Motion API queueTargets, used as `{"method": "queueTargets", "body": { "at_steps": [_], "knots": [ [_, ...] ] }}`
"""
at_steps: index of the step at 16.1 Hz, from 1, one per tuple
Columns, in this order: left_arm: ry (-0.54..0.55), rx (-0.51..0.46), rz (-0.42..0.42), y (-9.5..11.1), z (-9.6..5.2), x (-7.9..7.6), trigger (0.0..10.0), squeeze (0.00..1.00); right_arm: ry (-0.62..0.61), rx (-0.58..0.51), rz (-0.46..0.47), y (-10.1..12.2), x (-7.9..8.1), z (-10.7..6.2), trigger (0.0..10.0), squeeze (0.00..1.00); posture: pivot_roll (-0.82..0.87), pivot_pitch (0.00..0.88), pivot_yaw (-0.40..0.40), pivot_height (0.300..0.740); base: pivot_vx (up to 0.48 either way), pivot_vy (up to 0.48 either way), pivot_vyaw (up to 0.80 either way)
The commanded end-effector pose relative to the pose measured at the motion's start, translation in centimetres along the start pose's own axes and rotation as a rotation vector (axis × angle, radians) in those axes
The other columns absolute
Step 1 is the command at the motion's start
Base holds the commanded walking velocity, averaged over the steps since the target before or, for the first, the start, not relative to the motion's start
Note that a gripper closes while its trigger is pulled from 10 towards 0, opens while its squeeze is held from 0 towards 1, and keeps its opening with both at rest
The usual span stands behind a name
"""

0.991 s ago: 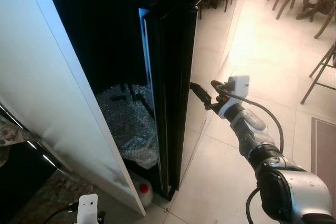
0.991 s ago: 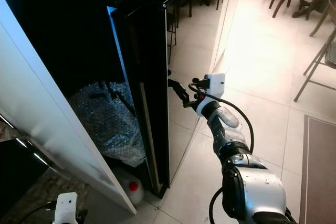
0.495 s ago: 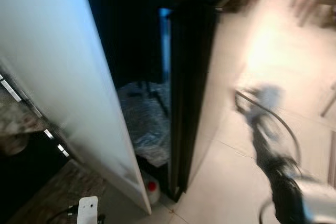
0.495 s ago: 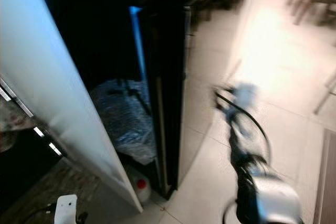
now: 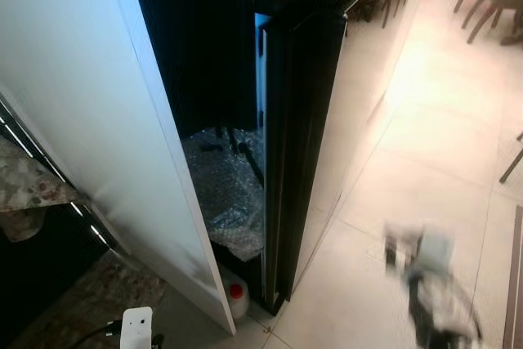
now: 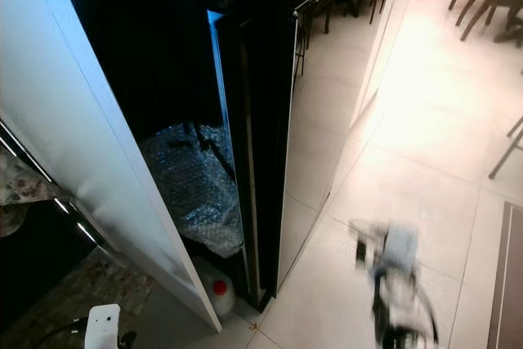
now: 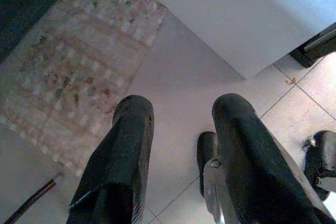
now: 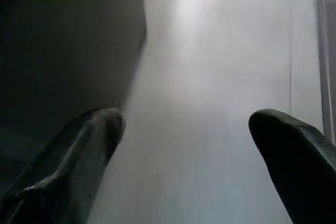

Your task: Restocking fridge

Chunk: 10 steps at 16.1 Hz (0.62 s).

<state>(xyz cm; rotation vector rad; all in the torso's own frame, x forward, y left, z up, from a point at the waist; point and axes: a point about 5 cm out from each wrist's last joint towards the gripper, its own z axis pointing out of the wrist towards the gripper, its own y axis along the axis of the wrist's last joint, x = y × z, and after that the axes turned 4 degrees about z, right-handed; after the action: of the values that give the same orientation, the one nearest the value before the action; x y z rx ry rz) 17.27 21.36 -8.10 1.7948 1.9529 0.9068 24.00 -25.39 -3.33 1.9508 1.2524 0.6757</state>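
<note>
Black fridge door point(image 5: 298, 145) standing shut, beside a dark gap. Bubble wrap point(image 5: 225, 194) lying low inside. Right claw point(image 8: 184, 156) hanging low over floor, spread, empty, blurred. Left claw point(image 7: 181, 156) idling, spread, empty.

You had only a narrow gap between the white door point(image 5: 90, 112) and the black door point(image 5: 286, 145), with bubble wrap point(image 5: 225, 194) and a jug point(image 5: 233, 298) blocking its bottom.
</note>
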Motion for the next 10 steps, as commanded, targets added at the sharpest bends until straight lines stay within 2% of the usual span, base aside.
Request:
{"method": "queueTargets", "body": {
  "at_steps": [1,2,3,4,5,9,10],
  "knots": [
    [0.006,0.021,0.007,-0.4,-0.1,0.2,10.0,0.0,0.02,0.228,-0.087,-5.5,-0.6,-1.6,10.0,0.0,-0.03,0.0,0.025,0.74,0.0,0.0,0.0],
    [0.007,0.022,0.007,-0.4,0.0,0.3,10.0,0.0,0.021,0.256,-0.098,-6.3,-0.7,-1.9,10.0,0.0,-0.03,0.0,0.025,0.74,0.0,0.0,0.0],
    [0.007,0.026,0.009,-0.4,-0.1,0.3,10.0,0.0,0.039,0.352,-0.163,-8.8,-1.0,-3.0,10.0,0.0,-0.03,0.0,0.025,0.74,0.0,0.0,0.0],
    [0.01,0.026,0.005,-0.5,-0.1,0.4,10.0,0.0,0.061,0.391,-0.181,-10.0,-0.8,-3.6,10.0,0.0,-0.01,0.0,0.023,0.74,0.0,0.0,0.0],
    [0.012,0.029,-0.001,-0.6,-0.1,0.5,10.0,0.0,0.126,0.423,-0.187,-10.9,0.1,-4.0,10.0,0.0,-0.01,0.0,0.022,0.74,0.0,0.0,0.0],
    [0.011,0.047,0.004,-1.3,-0.3,0.6,10.0,0.0,0.166,0.413,-0.256,-10.8,1.2,-3.9,10.0,0.0,0.0,0.0,0.024,0.74,0.0,0.0,0.0],
    [0.01,0.052,0.007,-1.4,-0.3,0.7,10.0,0.0,0.167,0.388,-0.26,-10.3,1.4,-3.7,10.0,0.0,0.0,0.0,0.028,0.74,0.0,0.0,0.79]
  ]
}}
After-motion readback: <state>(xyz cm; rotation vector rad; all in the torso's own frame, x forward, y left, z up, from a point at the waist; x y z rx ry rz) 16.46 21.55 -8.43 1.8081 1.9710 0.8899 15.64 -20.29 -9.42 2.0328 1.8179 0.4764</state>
